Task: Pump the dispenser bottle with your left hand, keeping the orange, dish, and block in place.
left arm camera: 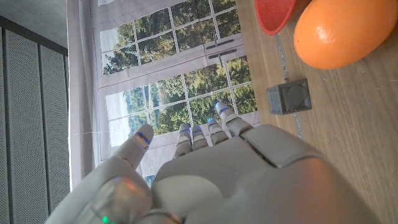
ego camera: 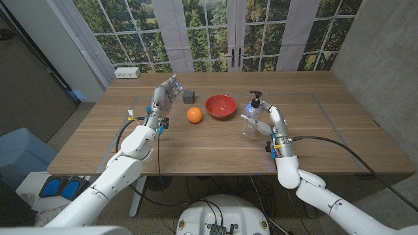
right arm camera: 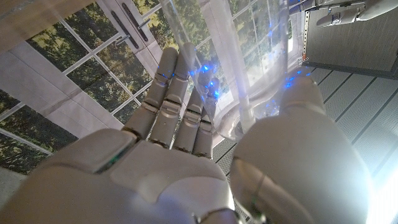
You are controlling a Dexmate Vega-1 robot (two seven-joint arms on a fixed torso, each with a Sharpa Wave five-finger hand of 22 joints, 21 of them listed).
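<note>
A clear dispenser bottle [ego camera: 252, 115] with a black pump head stands right of centre on the wooden table [ego camera: 196, 150]. My right hand [ego camera: 266, 121] grips it from the side; in the right wrist view the clear bottle [right arm camera: 249, 93] sits between the fingers [right arm camera: 180, 93] and the thumb. My left hand [ego camera: 166, 93] is raised over the table's left half, fingers apart and holding nothing, well left of the bottle. Between the hands lie an orange [ego camera: 194, 115], a red dish [ego camera: 221, 106] and a dark grey block [ego camera: 189, 96]. The left wrist view shows the orange [left arm camera: 339, 34], the dish [left arm camera: 273, 14] and the block [left arm camera: 289, 98] beyond my left hand [left arm camera: 217, 174].
A white box [ego camera: 127, 73] sits at the table's far left corner. Tall windows stand behind the table. Bare wood stretches along the near edge in front of both hands.
</note>
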